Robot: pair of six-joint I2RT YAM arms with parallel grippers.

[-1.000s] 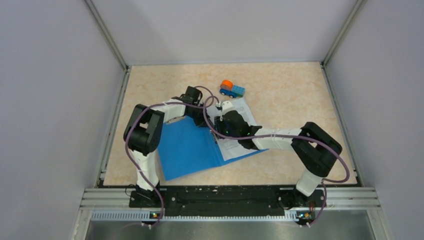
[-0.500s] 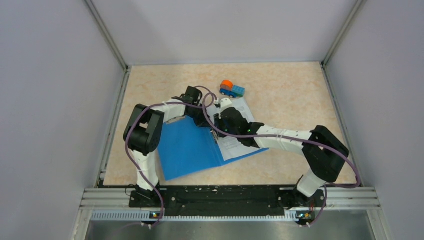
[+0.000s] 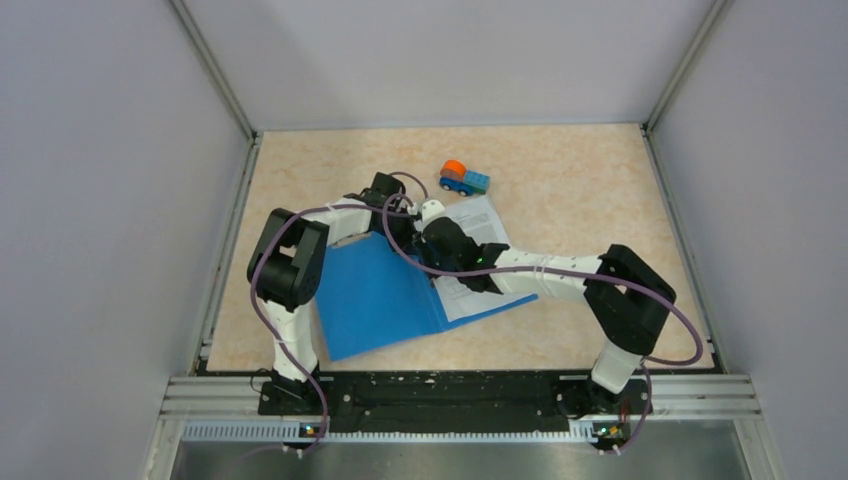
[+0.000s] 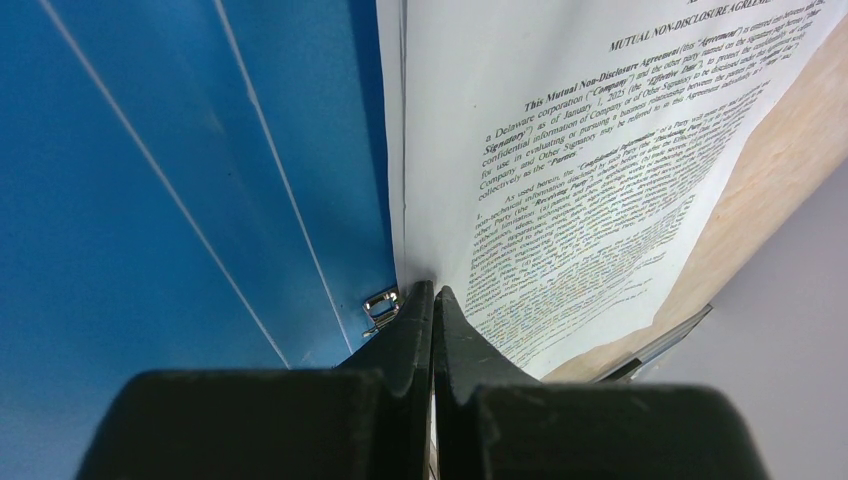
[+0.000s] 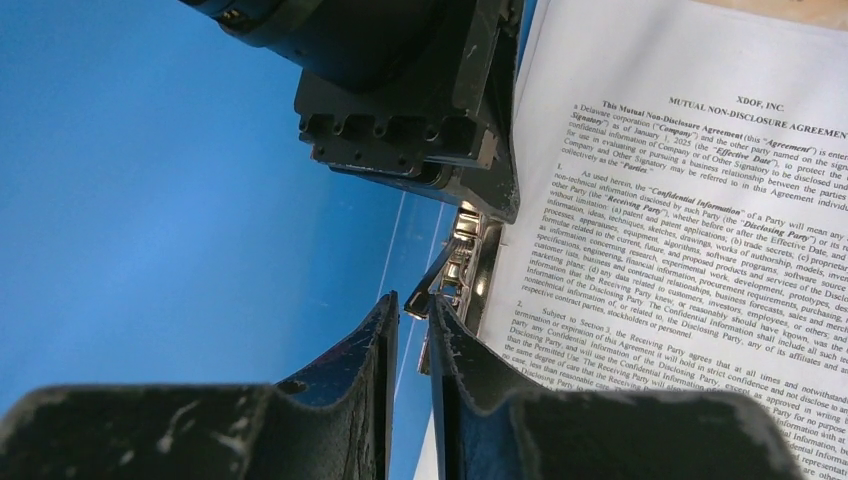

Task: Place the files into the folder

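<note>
Top external view: files (image 3: 480, 222) are seen laid on the right half of the opened folder (image 3: 375, 295) on the surface (image 3: 580, 190), insertion judged mostly done; left hand (image 4: 433, 292) is shut, empty, at the spine; right hand (image 5: 410, 305) is narrowed to a slit at the metal clip (image 5: 462, 240), grip not to be told; clamping and closing are judged left.

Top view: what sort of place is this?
Probably a robot test cell: plain grey walls box in a table, the left arm and right arm are bolted to its near rail, and a folder, files and toy truck lie there.
</note>
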